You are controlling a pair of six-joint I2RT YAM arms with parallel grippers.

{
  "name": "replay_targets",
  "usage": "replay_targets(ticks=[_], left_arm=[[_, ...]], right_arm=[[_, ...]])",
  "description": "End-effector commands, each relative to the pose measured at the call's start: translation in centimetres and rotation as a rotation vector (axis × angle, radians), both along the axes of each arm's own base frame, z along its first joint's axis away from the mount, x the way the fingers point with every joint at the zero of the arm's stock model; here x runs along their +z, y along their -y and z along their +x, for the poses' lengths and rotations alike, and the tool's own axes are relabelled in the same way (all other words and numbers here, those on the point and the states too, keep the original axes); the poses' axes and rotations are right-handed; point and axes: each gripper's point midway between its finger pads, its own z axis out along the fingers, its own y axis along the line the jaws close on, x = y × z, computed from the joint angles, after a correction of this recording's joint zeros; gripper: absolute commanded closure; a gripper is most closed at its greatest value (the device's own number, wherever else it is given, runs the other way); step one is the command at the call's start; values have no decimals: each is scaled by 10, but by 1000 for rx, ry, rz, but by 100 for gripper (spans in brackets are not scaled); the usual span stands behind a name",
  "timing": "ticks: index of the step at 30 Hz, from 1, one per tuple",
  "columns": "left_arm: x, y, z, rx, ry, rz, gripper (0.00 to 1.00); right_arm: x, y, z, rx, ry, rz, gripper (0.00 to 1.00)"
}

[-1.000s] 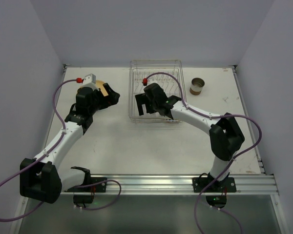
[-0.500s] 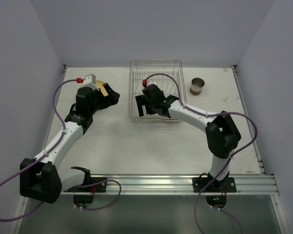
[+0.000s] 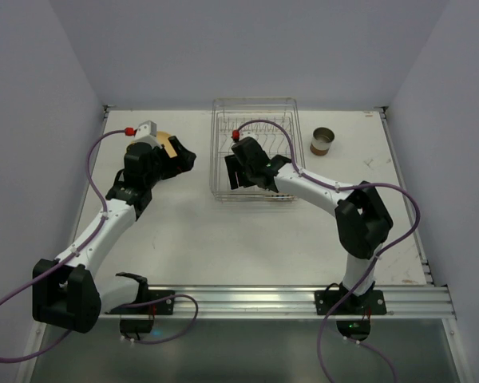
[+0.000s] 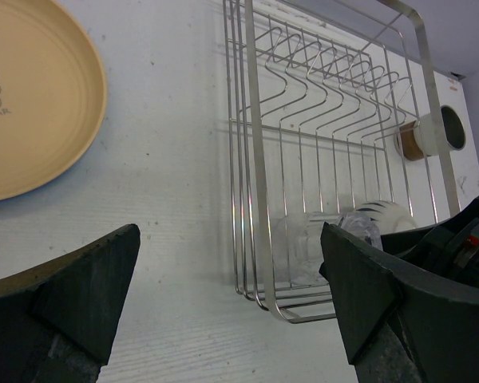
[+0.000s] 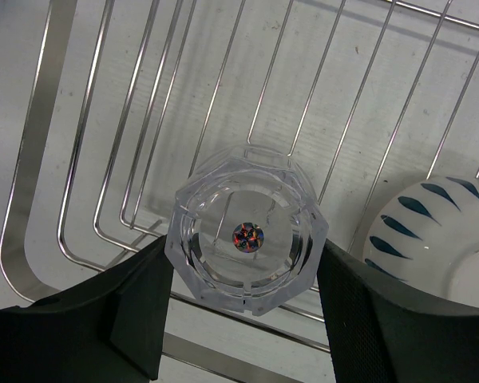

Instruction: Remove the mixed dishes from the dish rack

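The dish rack (image 3: 254,152) is a silver wire basket at the back middle of the table. A small clear glass (image 5: 247,231) lies in its near left corner, base toward the camera. My right gripper (image 5: 243,263) reaches into the rack (image 5: 32,159), and both its fingers press the sides of the glass. A white cup (image 5: 431,239) with blue marks lies just right of the glass. My left gripper (image 4: 230,239) is open over bare table left of the rack (image 4: 255,159). From there the glass (image 4: 303,247) shows through the wires.
A yellow-orange plate (image 4: 32,96) lies flat on the table left of the rack, partly under my left gripper (image 3: 180,159). A brown cup (image 3: 322,142) stands on the table right of the rack. White walls close off the table's back and sides.
My right gripper's fingers have closed in from wide open until they meet the glass, and the wrist has hardly shifted. The left arm has not moved.
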Motion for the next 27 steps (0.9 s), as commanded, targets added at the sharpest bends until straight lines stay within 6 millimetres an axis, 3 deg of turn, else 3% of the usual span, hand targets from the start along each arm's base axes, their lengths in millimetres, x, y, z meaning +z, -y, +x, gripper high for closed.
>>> replay_targets(ticks=[1, 9, 20, 27], left_arm=[[17, 2, 4, -5, 58, 9, 0], [18, 2, 5, -6, 58, 7, 0], [17, 4, 6, -9, 55, 2, 0], [21, 22, 4, -117, 76, -23, 0]], right_arm=[[10, -5, 6, -3, 20, 5, 58], [18, -3, 12, -21, 51, -6, 61], [43, 11, 21, -85, 111, 18, 62], [68, 23, 25, -94, 134, 86, 65]])
